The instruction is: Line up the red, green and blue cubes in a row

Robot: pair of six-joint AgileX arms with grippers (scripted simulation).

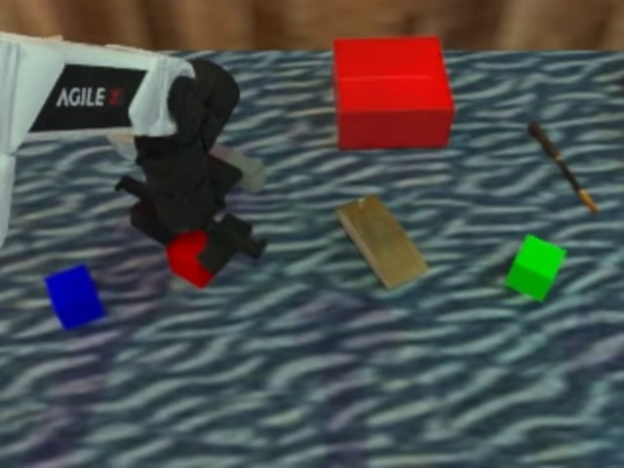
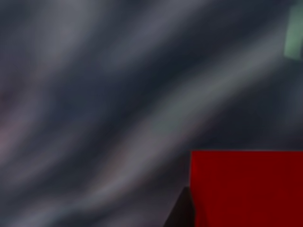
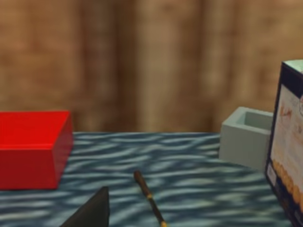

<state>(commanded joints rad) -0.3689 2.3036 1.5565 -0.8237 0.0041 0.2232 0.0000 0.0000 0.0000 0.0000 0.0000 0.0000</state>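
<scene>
Left end effector [image 1: 200,252] down over red cube [image 1: 188,260], fingers straddling it; looks clamped on the cube, though contact can't be confirmed from the top view. Red cube fills the lower corner of the left wrist view, so very close in.

Landmark: big red box [image 1: 393,92].
- red cube: well left of the box, nearer the front edge
- blue cube [image 1: 74,296]: farther left again, slightly nearer
- green cube [image 1: 535,266]: right of the box, roughly level with red

Advice: verify grip before lifting, lift straight, keep cube square. Avoid tan block [image 1: 382,242] sitting in front of the box. Set down in line with green.

Right arm parked, out of top view.
</scene>
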